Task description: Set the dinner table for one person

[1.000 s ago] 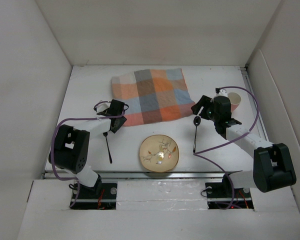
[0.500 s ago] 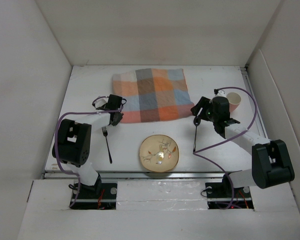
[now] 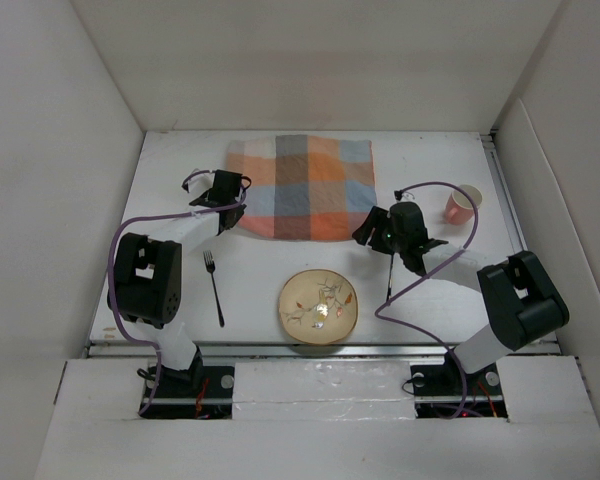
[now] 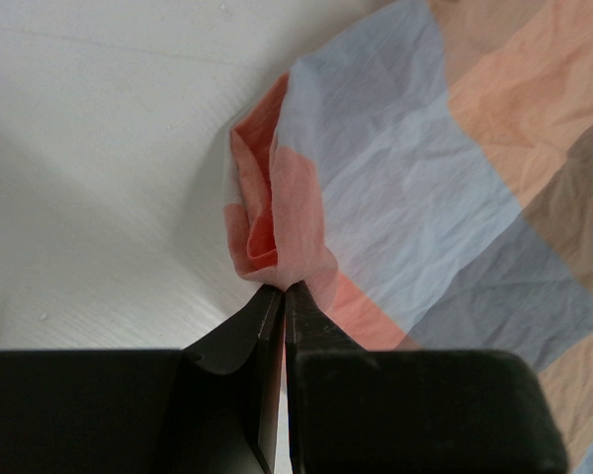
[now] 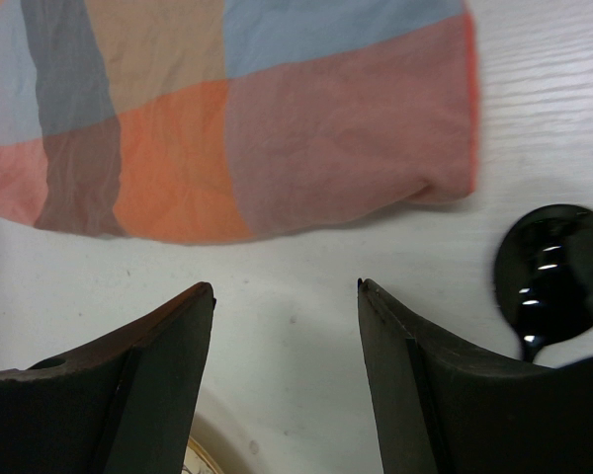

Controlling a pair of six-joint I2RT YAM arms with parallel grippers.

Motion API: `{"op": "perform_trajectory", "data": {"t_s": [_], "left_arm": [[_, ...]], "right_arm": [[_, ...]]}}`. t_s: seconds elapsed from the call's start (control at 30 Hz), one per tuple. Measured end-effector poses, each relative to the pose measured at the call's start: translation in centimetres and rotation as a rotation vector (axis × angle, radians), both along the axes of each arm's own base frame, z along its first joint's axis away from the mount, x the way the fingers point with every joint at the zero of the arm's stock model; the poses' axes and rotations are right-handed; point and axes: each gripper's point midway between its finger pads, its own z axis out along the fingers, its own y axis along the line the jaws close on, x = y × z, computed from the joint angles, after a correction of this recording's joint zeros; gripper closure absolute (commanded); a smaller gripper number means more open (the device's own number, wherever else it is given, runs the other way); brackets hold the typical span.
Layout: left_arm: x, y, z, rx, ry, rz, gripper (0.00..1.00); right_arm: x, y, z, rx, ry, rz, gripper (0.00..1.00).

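Surface [image 3: 430, 160]: flat, matte white, rectangular. It fills the floor between the plain white walls [image 3: 70, 150], with a metal rail [image 3: 280, 347] along the near edge.

Checked cloth [image 3: 305, 185]: soft woven fabric in orange, blue and grey squares, finely creased. It lies at the far middle of the surface.

Fork [image 3: 215, 290]: dark and thin, near left. Dish [image 3: 319, 308]: round, cream, glossy, with a leafy pattern, near centre. Spoon [image 3: 390, 275]: black, right of the dish. Cup [image 3: 462, 205]: pink, far right, well apart from the rest.

The top view gives the whole layout but hides the left fingertips under the wrist. The left wrist view alone shows the cloth's near left corner bunched into a small upright fold, with faint wood-like grain in the white top. The right wrist view alone shows the spoon bowl's wet-looking shine and the rounded near right corner of the cloth.

Left claw [image 4: 282, 296]: pressed together, pinching the bunched orange corner of the cloth.

Right claw [image 5: 285, 286]: spread, nothing between the fingers, over bare surface just short of the cloth edge. The spoon bowl is just beside its right finger.
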Motion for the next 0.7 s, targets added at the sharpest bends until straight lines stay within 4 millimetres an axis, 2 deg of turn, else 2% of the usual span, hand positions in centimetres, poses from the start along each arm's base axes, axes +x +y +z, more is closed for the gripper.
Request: {"op": "perform_trajectory", "data": {"t_s": [0.07,0.2,0.37,0.43,0.57,0.6,0.7], "left_arm": [[-0.5,0.0,-0.6,-0.003,0.018,-0.006,1.00],[-0.6,-0.4,-0.8,-0.021,0.019,-0.019,1.00],[-0.4,-0.6,0.0,-0.035,-0.003,-0.023,1.00],[-0.3,-0.6,0.5,-0.039,-0.020,-0.023,1.00],[-0.3,-0.5,1.4,-0.039,-0.049,-0.017,1.00],[-0.4,-0.4,1.6,-0.038,-0.055,-0.015,1.00],[-0.4,-0.1,2.0,-0.031,-0.070,-0.006,1.00]], "right_arm": [[-0.1,0.8,-0.5,0.023,0.014,-0.011,0.34],[0.7,0.6,-1.2,0.069,0.032,-0.090,0.33],[2.0,-0.3,-2.5,0.125,0.058,-0.195,0.36],[2.5,-0.6,-2.5,0.148,0.056,-0.228,0.41],[3.4,-0.8,-2.7,0.178,0.057,-0.280,0.44],[3.7,-0.8,-2.6,0.185,0.058,-0.289,0.46],[5.0,-0.3,-2.5,0.201,0.057,-0.304,0.66]]}}
